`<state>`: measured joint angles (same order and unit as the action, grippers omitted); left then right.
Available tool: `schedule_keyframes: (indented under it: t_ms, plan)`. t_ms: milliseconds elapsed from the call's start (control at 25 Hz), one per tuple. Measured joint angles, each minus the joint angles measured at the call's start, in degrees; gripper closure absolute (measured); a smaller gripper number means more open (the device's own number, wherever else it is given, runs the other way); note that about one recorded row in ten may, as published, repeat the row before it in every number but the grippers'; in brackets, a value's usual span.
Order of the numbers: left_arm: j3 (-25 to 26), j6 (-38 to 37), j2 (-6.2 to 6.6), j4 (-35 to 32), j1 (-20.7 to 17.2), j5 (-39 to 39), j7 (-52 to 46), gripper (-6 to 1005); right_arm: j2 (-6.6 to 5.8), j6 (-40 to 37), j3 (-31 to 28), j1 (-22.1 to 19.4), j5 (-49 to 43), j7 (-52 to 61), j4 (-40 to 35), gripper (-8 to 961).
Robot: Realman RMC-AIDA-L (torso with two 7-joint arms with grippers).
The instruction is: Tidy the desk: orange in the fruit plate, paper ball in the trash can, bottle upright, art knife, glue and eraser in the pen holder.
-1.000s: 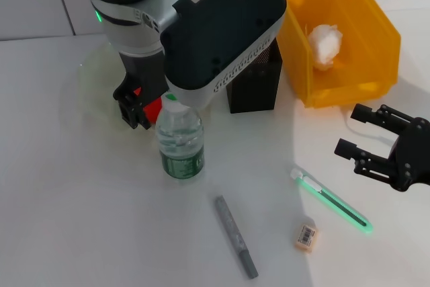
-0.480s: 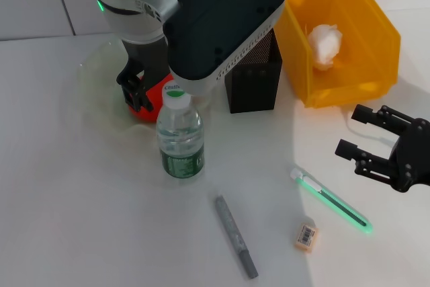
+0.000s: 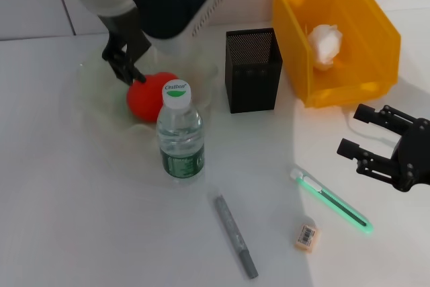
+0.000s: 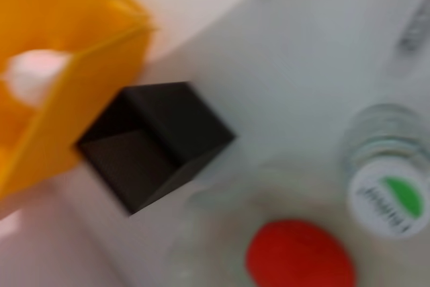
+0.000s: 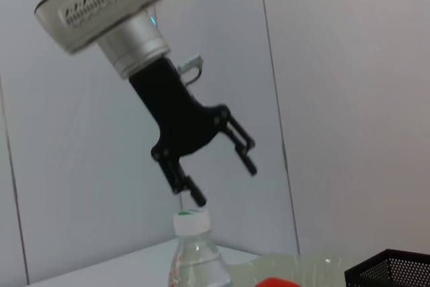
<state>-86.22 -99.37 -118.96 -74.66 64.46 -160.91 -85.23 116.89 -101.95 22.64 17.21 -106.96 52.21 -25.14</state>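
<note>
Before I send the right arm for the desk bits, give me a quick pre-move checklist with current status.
1. Orange lies in the fruit plate: ok.
2. Left claw is open and lifted above the orange, holding nothing: ok.
3. Paper ball sits in the trash can: ok.
4. Bottle stands upright: ok.
5. Eraser, green knife and grey stick lie on the table, not in the pen holder: not ok.
6. Right claw is open near the knife, empty: ok.
</note>
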Motion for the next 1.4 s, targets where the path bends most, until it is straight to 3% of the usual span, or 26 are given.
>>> schedule_keyframes:
  t_ms: [40,200,240,440,480,520,600,640,720,880,920,960,1200,1320,1400]
  plan:
    - [3.8,1.0,0.33,-2.8,-1.5,0.1,0.6,215,-0.03,0.0,0.0,0.0,0.0,0.1,0.0,218]
    - [6.2,1.7,0.52,-4.5,-2.3,0.5,1.2,216,-0.14,-0.1,-0.1,0.4,0.2,0.5,0.0,218]
    - [13.3,5.2,1.49,-9.1,-5.4,4.4,3.0,216,-0.14,-0.1,-0.1,0.6,0.2,0.7,0.0,218]
    - [17.8,7.4,2.4,-12.2,-7.9,10.9,4.2,216,-0.17,-0.3,-0.1,1.0,0.3,1.4,0.0,218]
    - [25.5,7.7,3.45,-17.1,-12.0,23.7,6.1,216,-0.17,-0.4,-0.1,1.0,0.4,1.4,0.0,218]
    - [29.2,7.0,3.8,-18.7,-13.8,30.2,6.7,216,-0.16,-0.4,-0.8,0.8,0.5,1.4,0.0,218]
    - [29.2,7.0,3.8,-18.7,-13.8,30.2,6.7,216,-0.11,-0.4,-1.2,0.7,0.5,1.4,0.0,218]
    - [35.6,4.2,4.44,-19.8,-17.2,43.9,7.9,216,-0.02,-0.5,-1.7,0.6,0.5,1.4,0.0,218]
    - [40.1,-0.3,4.62,-18.7,-23.0,59.1,9.0,216,0.01,-0.6,-2.9,0.5,0.8,1.3,0.0,218]
    - [40.4,-1.1,4.57,-17.6,-24.7,62.9,9.4,216,-0.1,-1.2,-3.6,0.7,1.2,1.3,0.0,218]
    - [40.3,-2.6,4.51,-12.3,-29.9,71.5,11.0,216,-0.17,-2.0,-3.9,0.8,1.4,1.3,-0.2,218]
    - [40.2,-3.1,4.32,-10.3,-31.6,73.5,11.4,216,-0.17,-2.0,-3.9,0.8,1.4,1.3,-0.2,218]
    - [41.2,-5.9,3.24,-5.6,-37.1,76.4,12.0,216,-0.54,-3.5,-4.0,0.7,1.4,1.4,-0.2,218]
    - [42.2,-10.8,3.15,3.8,-41.3,78.7,16.2,216,-0.53,-3.7,-3.9,0.5,1.4,1.1,-0.1,218]
    - [42.6,-11.9,3.12,6.4,-42.4,79.0,17.5,216,-0.54,-3.9,-3.9,0.4,1.4,1.1,-0.1,218]
